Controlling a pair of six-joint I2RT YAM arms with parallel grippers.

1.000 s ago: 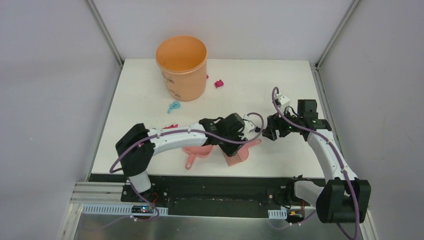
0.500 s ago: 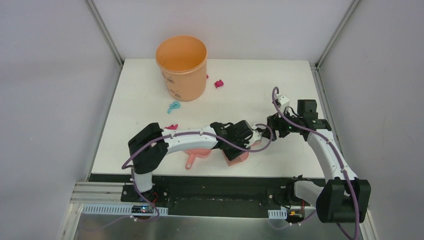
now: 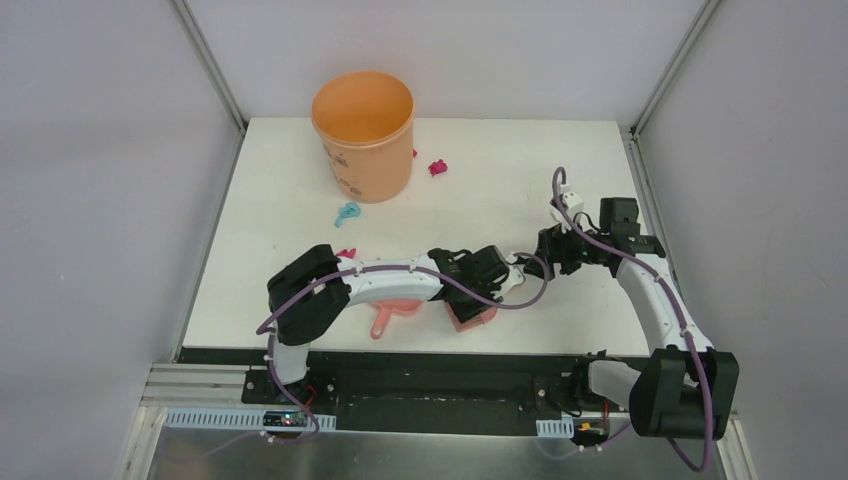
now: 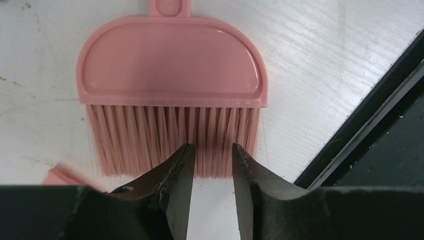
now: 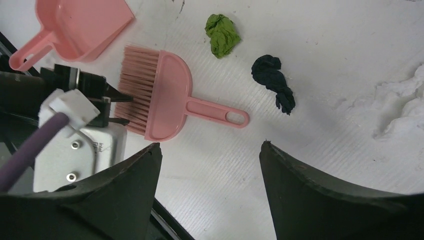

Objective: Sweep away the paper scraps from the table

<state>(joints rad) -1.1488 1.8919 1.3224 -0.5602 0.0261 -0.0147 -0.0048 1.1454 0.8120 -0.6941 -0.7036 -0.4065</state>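
Likely to pinch only limp bristles of pink plastic hand brush (image 4: 172, 65) with narrowly parted, empty left gripper (image 4: 211, 150) at lower centre, then drop it; right gripper (image 5: 210, 146) spread wide, empty

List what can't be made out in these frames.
- Pink plastic hand brush: top view, mostly under the left arm; left wrist view, handle cut off by the top edge.
- Pink plastic dustpan: top view, pan covered by the left arm.
- Green crumpled paper wad and dark crumpled wad: not findable in the top view.
- Left gripper: touching bristles or not, unclear.
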